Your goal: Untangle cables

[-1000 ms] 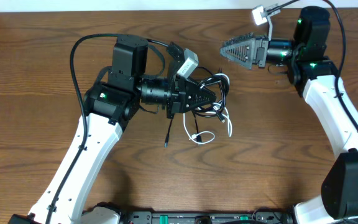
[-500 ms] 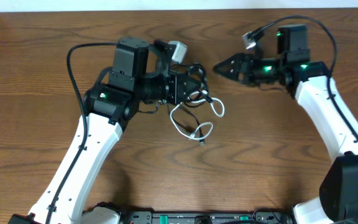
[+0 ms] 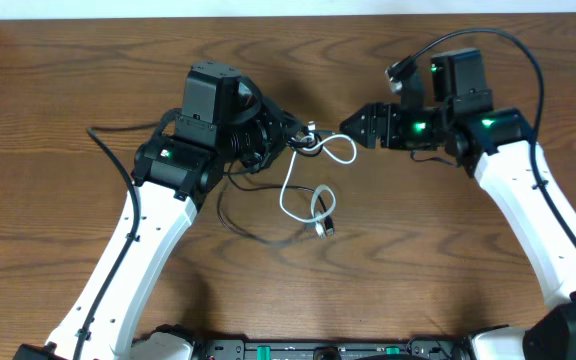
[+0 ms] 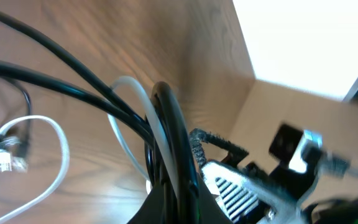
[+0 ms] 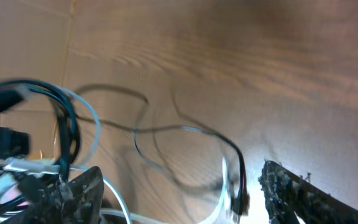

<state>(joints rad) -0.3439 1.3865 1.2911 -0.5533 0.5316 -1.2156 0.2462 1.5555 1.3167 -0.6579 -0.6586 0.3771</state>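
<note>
My left gripper (image 3: 294,141) is shut on the cables, a bundle of black and white cords that runs through its jaws in the left wrist view (image 4: 178,202). The white cable (image 3: 290,190) loops out of the grip and hangs to the table, ending in a plug (image 3: 323,228). A thin black cable (image 3: 236,216) trails over the wood below the left arm. My right gripper (image 3: 351,126) is open, its tips just right of the held bundle. In the right wrist view its fingers (image 5: 173,183) straddle a white and a black cable loop (image 5: 232,168).
The wooden table (image 3: 438,270) extends around both arms. The thicker black arm wire (image 3: 118,165) arcs to the left of the left arm. The right arm's wire (image 3: 528,55) curves above the right arm.
The left gripper has turned and drawn back with the bundle, and the white and black cables have spread down onto the table. The right gripper has moved down to the bundle.
</note>
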